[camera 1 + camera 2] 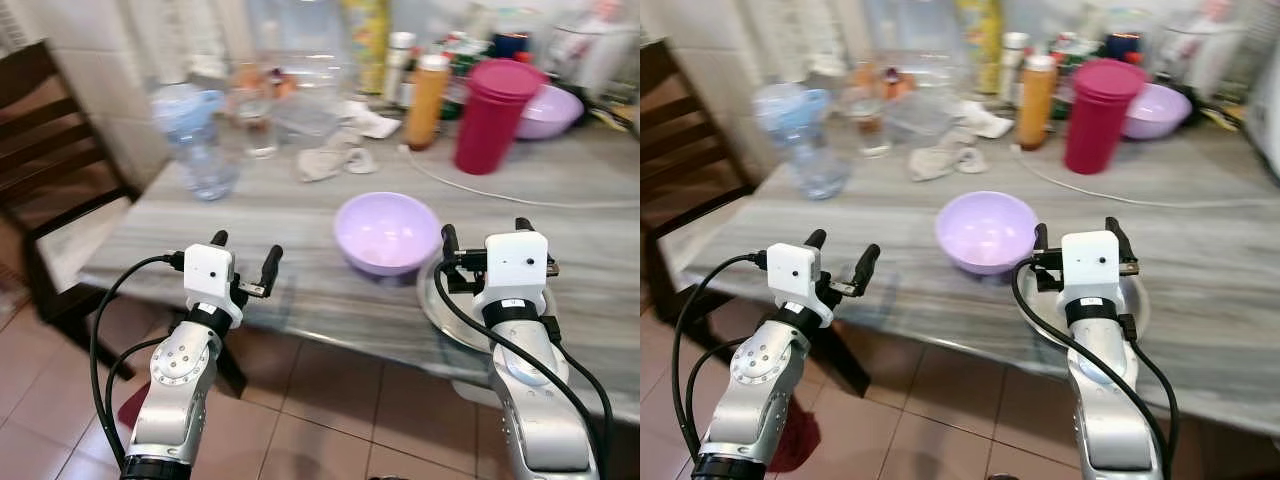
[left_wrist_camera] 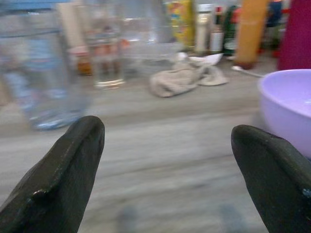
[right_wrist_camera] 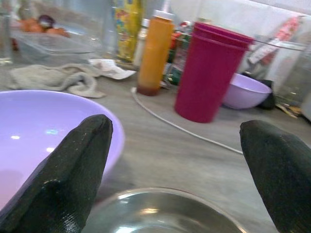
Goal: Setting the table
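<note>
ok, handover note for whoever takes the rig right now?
Left tool: open, empty, at the near table edge.
Right tool: open, empty, above the round metal plate.
The pale purple plastic bowl sits beside that plate near the grey wood-grain table's front edge. Tall magenta plastic cup and second purple bowl stand at the back.
Done: nothing gripped yet.
Left: place plate, bowl, probably the cup.

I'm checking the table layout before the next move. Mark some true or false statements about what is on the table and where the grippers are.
1. The lilac bowl stands upright on the table. True.
2. The right gripper hovers over a metal plate. True.
3. The left gripper is shut on a bottle. False: it is open and holds nothing.
4. The magenta tumbler lies on its side. False: it stands upright.
</note>
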You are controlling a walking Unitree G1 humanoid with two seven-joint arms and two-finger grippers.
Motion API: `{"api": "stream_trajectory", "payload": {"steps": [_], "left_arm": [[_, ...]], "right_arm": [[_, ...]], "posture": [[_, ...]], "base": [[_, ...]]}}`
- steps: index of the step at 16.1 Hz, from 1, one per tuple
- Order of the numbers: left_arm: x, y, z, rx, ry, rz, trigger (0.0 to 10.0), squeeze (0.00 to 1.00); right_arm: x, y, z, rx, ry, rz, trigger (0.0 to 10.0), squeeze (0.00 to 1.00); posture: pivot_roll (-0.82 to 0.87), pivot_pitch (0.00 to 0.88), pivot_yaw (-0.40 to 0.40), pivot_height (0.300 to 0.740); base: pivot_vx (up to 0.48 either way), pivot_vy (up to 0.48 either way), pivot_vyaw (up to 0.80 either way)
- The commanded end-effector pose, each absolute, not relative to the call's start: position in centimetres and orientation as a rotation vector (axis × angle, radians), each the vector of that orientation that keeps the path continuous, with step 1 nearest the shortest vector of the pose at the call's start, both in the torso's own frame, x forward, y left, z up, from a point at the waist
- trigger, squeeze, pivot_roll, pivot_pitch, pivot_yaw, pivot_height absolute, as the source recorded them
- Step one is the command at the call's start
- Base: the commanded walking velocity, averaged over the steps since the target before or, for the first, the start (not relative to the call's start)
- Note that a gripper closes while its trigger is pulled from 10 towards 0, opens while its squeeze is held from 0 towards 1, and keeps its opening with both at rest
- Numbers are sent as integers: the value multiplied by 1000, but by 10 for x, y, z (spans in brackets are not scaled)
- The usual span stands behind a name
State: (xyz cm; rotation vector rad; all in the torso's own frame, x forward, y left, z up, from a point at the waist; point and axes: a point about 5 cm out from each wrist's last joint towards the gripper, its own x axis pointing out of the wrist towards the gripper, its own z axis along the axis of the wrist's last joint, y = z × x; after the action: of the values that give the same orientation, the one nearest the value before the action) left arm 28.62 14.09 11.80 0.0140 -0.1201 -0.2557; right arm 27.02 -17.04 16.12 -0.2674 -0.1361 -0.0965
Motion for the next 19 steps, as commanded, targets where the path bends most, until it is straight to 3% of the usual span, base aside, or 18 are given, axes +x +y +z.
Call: {"api": "stream_trajectory", "payload": {"steps": [1,19], "left_arm": [[289,142,118,30,-115,-241,10000,0],[290,131,117,47,-94,-275,10000,0]], "right_arm": [[271,-172,163,-268,-149,-107,10000,0],[277,-178,170,-209,-141,-136,10000,0]], "posture": [[-205,41,78,740],[-220,64,77,740]], "base": [[0,0,0],[-14,0,0]]}}
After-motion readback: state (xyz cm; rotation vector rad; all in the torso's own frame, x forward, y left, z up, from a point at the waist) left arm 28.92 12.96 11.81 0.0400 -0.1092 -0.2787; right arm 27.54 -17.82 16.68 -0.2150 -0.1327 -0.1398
